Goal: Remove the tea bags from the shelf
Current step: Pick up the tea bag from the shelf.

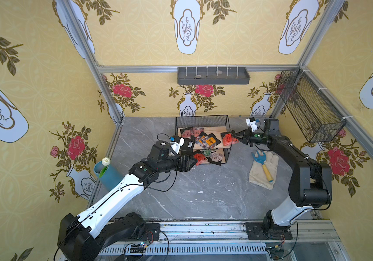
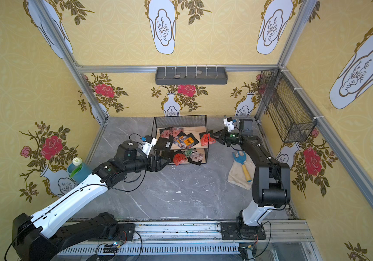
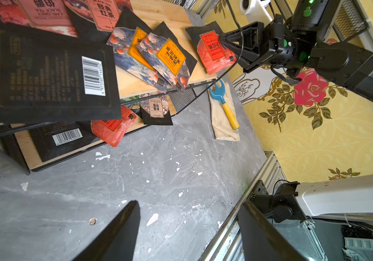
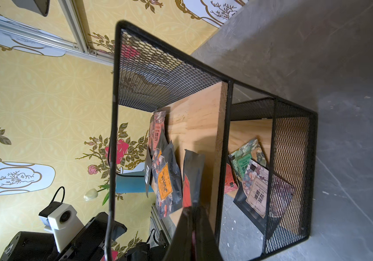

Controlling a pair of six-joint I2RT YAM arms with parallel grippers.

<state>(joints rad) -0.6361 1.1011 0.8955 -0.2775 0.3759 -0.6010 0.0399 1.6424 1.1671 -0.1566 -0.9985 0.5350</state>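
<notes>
A red bag (image 1: 228, 139) at the right end of the shelf's (image 1: 213, 131) upper board is pinched, apparently securely, by the right tool (image 1: 234, 136), the left tool (image 1: 194, 161) is spread, and lifting clear is called for.

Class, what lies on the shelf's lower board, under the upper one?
At the front: a red tea bag, a green tea bag, a beige-labelled tea bag and a black barcode-backed tea bag. The upper board hides much of the lower board; more may lie unseen.
</notes>
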